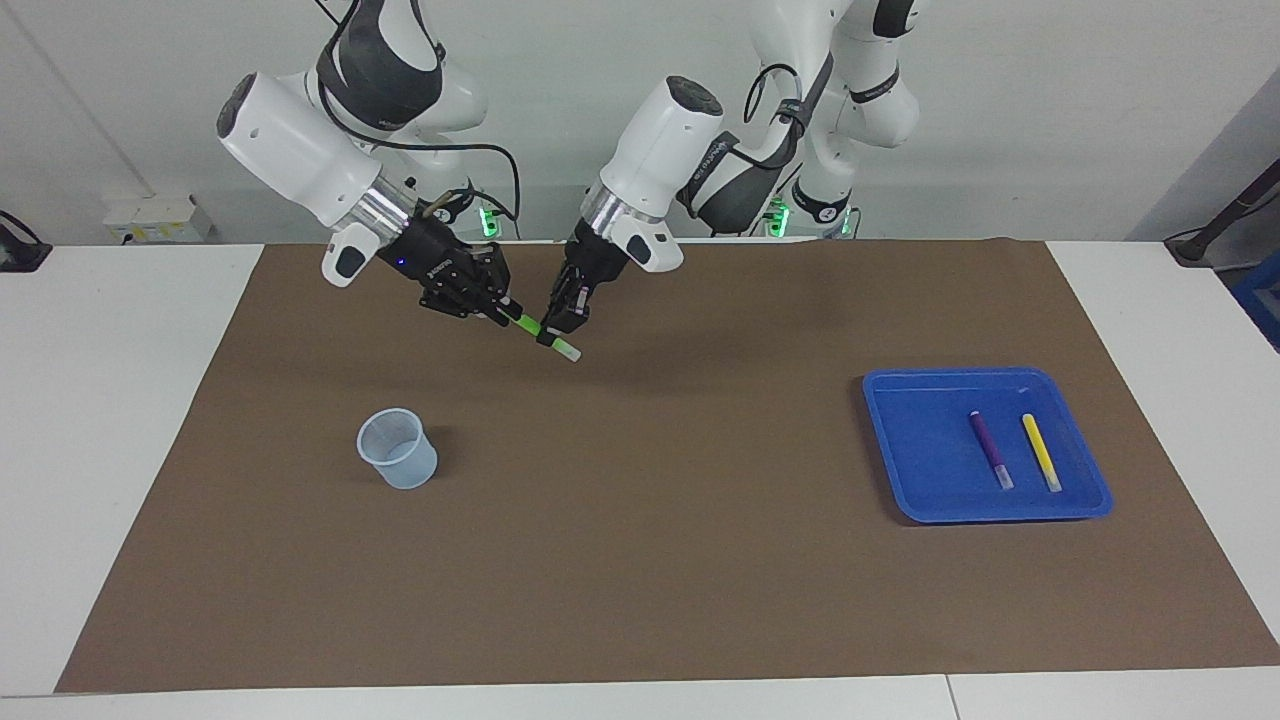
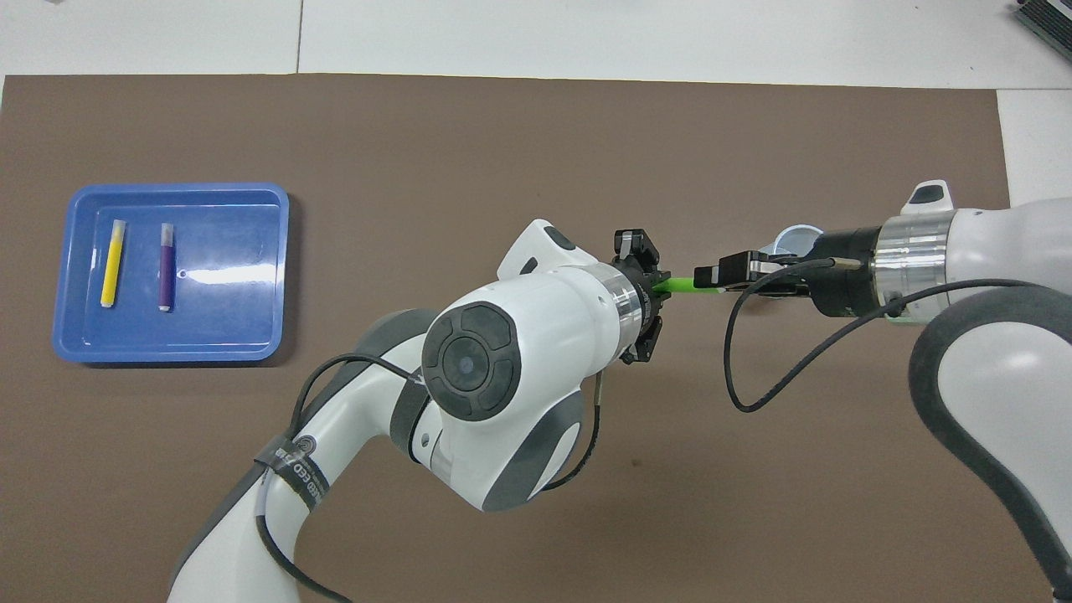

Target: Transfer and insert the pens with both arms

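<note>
A bright green pen (image 1: 530,327) hangs tilted in the air over the brown mat (image 1: 640,560), whitish end (image 1: 570,352) pointing toward the left arm's end. My right gripper (image 1: 505,312) is still part open around its green end. My left gripper (image 1: 556,328) is shut on it close to the whitish end. In the overhead view a short stretch of the green pen (image 2: 691,285) shows between the left gripper (image 2: 657,289) and the right gripper (image 2: 710,275). A purple pen (image 1: 990,450) and a yellow pen (image 1: 1040,452) lie side by side in the blue tray (image 1: 900,450).
A translucent bluish cup (image 1: 397,448) stands upright on the mat toward the right arm's end, farther from the robots than the spot under the grippers. Overhead, the right gripper partly hides the cup (image 2: 797,238). The blue tray (image 2: 234,276) sits toward the left arm's end.
</note>
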Tool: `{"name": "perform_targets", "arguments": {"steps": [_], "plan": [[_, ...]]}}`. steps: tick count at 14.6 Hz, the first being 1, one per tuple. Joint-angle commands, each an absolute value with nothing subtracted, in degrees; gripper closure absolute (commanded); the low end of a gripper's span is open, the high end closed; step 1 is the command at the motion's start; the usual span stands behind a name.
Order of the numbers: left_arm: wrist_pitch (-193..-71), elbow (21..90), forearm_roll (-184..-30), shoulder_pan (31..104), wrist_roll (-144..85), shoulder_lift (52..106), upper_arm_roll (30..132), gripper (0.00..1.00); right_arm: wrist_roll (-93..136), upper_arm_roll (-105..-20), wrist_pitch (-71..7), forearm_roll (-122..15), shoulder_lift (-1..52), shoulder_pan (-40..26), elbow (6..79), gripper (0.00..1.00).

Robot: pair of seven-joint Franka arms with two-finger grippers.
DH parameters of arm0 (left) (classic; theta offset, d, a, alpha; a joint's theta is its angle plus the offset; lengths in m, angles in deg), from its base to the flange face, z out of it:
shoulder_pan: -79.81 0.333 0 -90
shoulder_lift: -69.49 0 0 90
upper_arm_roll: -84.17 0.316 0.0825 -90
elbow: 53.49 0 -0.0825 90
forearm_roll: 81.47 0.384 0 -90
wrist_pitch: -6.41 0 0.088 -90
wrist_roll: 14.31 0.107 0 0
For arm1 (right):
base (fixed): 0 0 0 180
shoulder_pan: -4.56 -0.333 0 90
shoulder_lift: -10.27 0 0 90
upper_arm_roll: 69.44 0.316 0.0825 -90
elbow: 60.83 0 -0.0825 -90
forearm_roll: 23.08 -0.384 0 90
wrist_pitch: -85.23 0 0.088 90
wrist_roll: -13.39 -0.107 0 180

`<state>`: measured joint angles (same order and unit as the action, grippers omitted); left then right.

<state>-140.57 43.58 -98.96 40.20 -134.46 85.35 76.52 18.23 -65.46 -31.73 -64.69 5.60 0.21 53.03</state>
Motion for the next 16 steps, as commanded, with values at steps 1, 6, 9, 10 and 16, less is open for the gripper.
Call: {"name": "perform_targets", "arguments": {"steps": [1, 6, 9, 10, 16], "plan": [[-141.86, 44.33, -99.4, 38.94, -134.81, 84.87, 77.22, 0.91, 19.8, -65.31, -32.45, -65.09, 5.61, -0.01, 53.26, 1.0], [-141.86, 44.33, -99.4, 38.94, -134.02, 84.87, 77.22, 0.49, 19.8, -65.31, -32.1, -63.52, 6.14, 0.52, 52.56, 1.0], [-140.72, 44.33, -99.31, 39.38, -134.37, 84.7, 77.31, 0.11, 19.89, -65.31, -31.57, -60.27, 6.76, 0.7, 51.24, 1.0], [-140.19, 44.33, -99.31, 39.73, -134.37, 84.52, 77.31, 0.09, 19.8, -65.31, -31.57, -59.47, 6.76, 0.7, 51.15, 1.0], [-136.23, 42.75, -99.05, 46.05, -134.28, 83.03, 77.84, 0.0, 19.8, -65.66, -26.32, -51.92, 8.24, 1.75, 46.85, 1.0]]}}
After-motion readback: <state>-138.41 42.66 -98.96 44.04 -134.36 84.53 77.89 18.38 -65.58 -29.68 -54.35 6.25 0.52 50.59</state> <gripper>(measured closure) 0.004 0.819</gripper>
